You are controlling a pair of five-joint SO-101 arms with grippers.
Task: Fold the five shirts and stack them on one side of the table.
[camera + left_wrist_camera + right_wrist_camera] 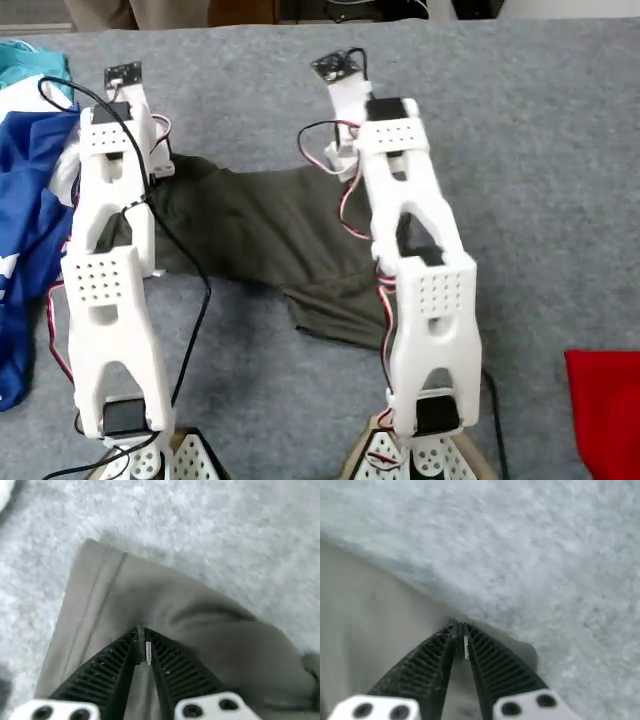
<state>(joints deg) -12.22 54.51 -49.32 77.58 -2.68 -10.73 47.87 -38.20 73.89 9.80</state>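
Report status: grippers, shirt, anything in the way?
Left gripper shut on olive shirt. Right gripper shut on its edge. Shirt unfolded, rumpled. Blue shirt left, red shirt right, both clear.

Nothing legible anywhere: no words, labels, brand marks, numbers or signs clear enough to read.

Olive shirt (262, 232) (grey table (540, 150))
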